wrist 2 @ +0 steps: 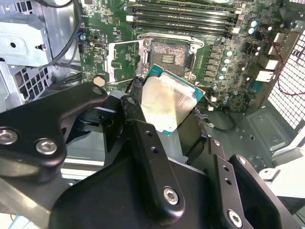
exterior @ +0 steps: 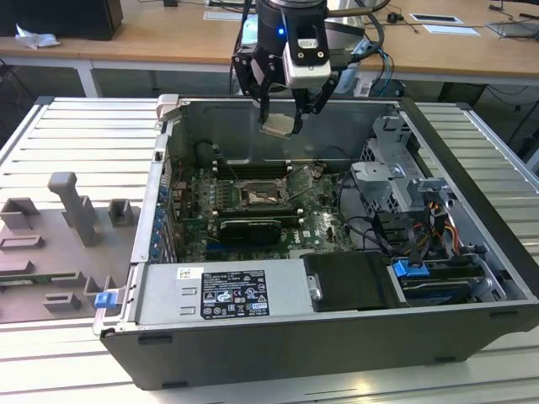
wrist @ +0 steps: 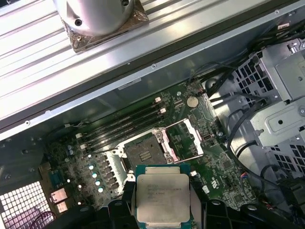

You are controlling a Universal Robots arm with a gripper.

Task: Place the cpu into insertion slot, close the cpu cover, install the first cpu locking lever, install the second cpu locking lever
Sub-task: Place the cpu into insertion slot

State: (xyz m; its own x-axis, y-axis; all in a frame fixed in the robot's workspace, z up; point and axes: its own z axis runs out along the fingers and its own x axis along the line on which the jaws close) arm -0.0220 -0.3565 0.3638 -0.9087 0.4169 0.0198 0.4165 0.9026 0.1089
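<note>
Slatted tabletop [exterior: 59, 126] carried open computer case [exterior: 278, 358]. Claw [exterior: 281, 124] clamped on cpu [wrist: 163, 198], hovering above bare insertion slot [wrist: 143, 152]; cpu cover [wrist: 183, 138] stood flipped open. Judged: seating wanted chip level, edges squared, straight gentle descent.

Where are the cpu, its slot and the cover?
cpu [wrist: 163, 198]: first wrist view, metal face.
insertion slot [wrist: 143, 152]: first wrist view, dark centre.
cpu cover [wrist: 196, 137]: first wrist view, frame rail.
</note>
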